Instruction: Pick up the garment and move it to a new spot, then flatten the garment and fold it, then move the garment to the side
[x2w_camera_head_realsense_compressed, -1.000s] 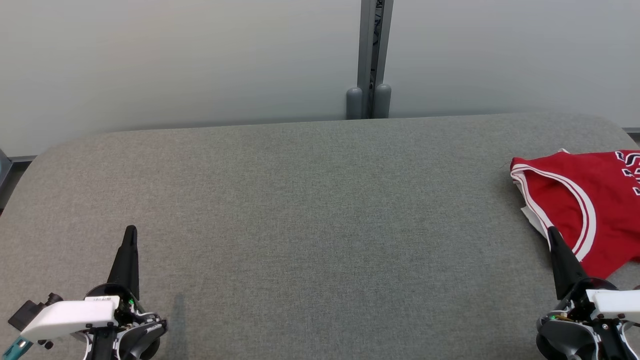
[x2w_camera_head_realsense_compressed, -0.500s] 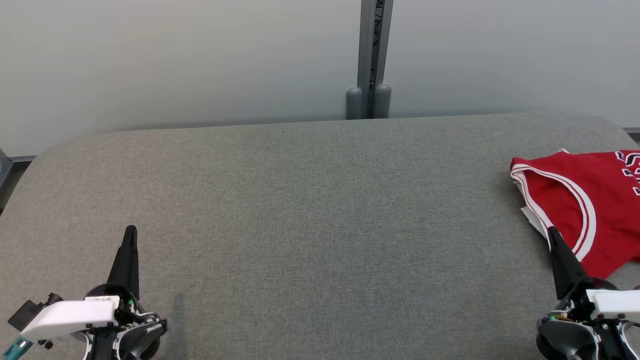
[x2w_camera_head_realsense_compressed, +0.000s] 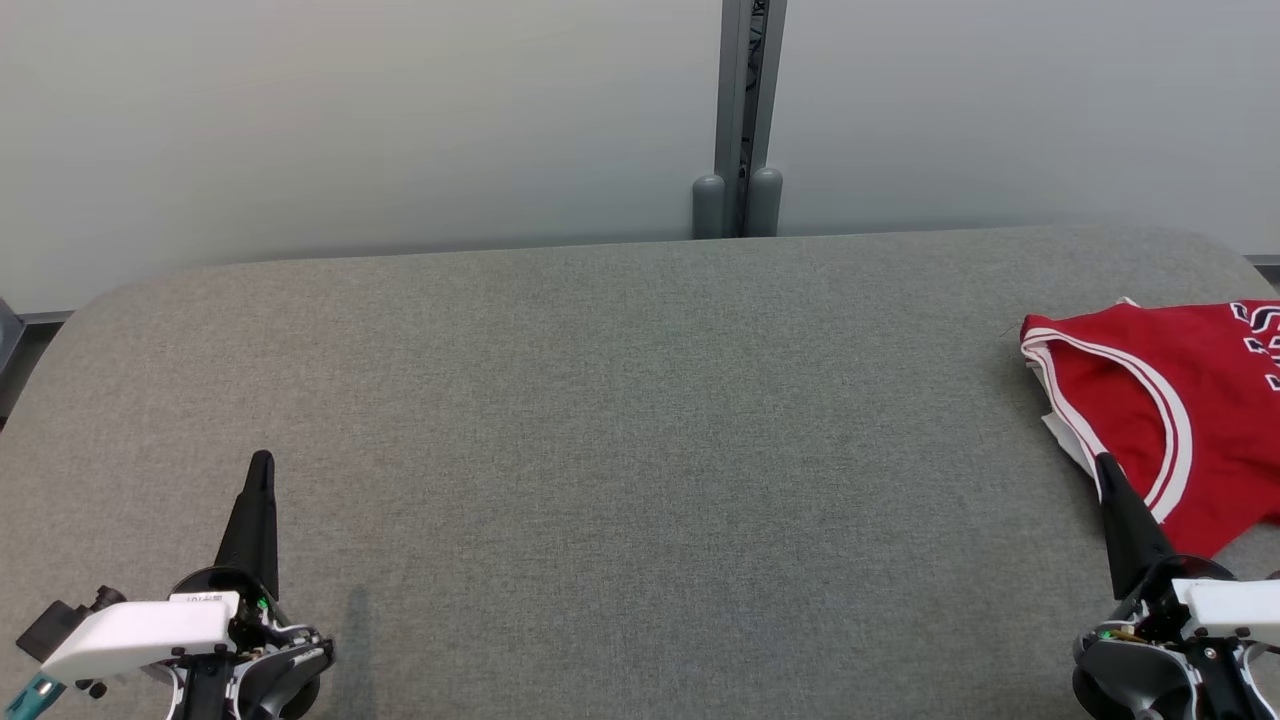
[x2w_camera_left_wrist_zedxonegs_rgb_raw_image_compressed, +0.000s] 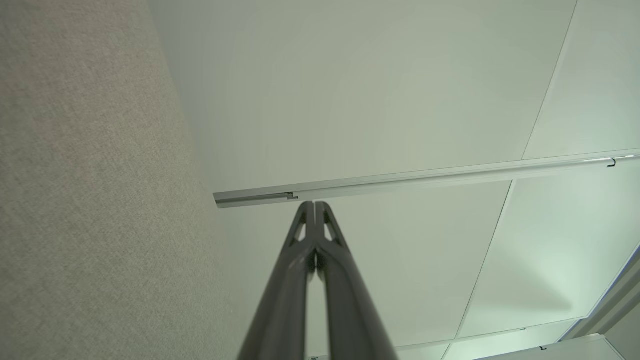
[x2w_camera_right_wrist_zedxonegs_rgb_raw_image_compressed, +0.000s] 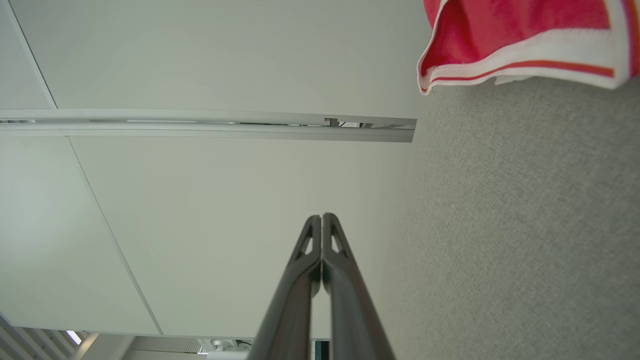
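L gripper (x2w_camera_head_realsense_compressed: 261, 466) is sitting at the lower left of the head view, fingers pressing together into one dark spike and gripping nothing. The L wrist view is showing the same: L gripper (x2w_camera_left_wrist_zedxonegs_rgb_raw_image_compressed: 315, 205) tips meeting, w/ only a thin slit lower down. R gripper (x2w_camera_head_realsense_compressed: 1104, 468) is sitting at the lower right, fingers likewise together and empty; in the R wrist view the R gripper (x2w_camera_right_wrist_zedxonegs_rgb_raw_image_compressed: 322, 218) tips are touching each other. Both gripper bodies are getting cut off by the bottom edge of the head view.

Hard to make out: the R fingertip is overlapping the near-left edge of the jersey (x2w_camera_head_realsense_compressed: 1225, 400) in the head view, so contact can't be told from there. In the R wrist view the jersey (x2w_camera_right_wrist_zedxonegs_rgb_raw_image_compressed: 500, 25) is lying ahead of the tips and off to the pad side, w/ bare pad between it and the tips. The jersey is running off the right edge of the head view, so its full shape is hidden; the lettering is cut off and unreadable. A white bit is peeking out under its left edge, can't tell what.

The jersey, red w/ white trim, is lying on the far right of the grey pad (x2w_camera_head_realsense_compressed: 640, 450), well apart from the L gripper. Behind the pad, pale wall panels (x2w_camera_head_realsense_compressed: 350, 120) are meeting at a grey post (x2w_camera_head_realsense_compressed: 745, 100).
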